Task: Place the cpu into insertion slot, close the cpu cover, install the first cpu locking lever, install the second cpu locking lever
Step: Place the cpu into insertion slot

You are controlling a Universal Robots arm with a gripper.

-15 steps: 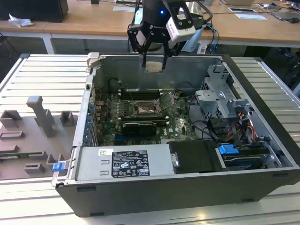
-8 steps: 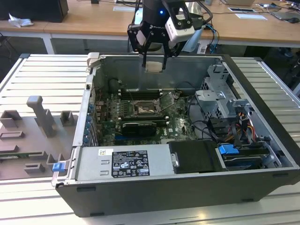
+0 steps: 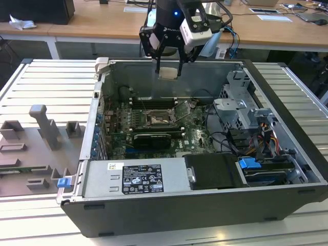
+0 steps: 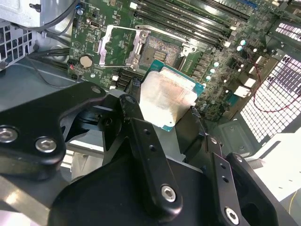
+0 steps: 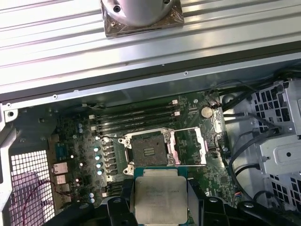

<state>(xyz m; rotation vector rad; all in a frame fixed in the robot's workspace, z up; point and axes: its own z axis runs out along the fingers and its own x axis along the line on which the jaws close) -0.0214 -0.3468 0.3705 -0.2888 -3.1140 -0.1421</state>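
Observation:
My gripper hangs over the board in the open computer case, shut on the cpu. In both wrist views the cpu is a flat square chip with a dull silver top, clamped between the black fingers. Below and ahead of it the insertion slot lies open and dark on the green board. The cpu cover is flipped open and lies beside the slot. The slot and the cover are both well apart from the chip.
Long black memory slots run beside the socket. A black expansion card sits in front of it, then the power supply. A drive cage and cables fill the exterior view's right. A grey fixture tray lies outside the case.

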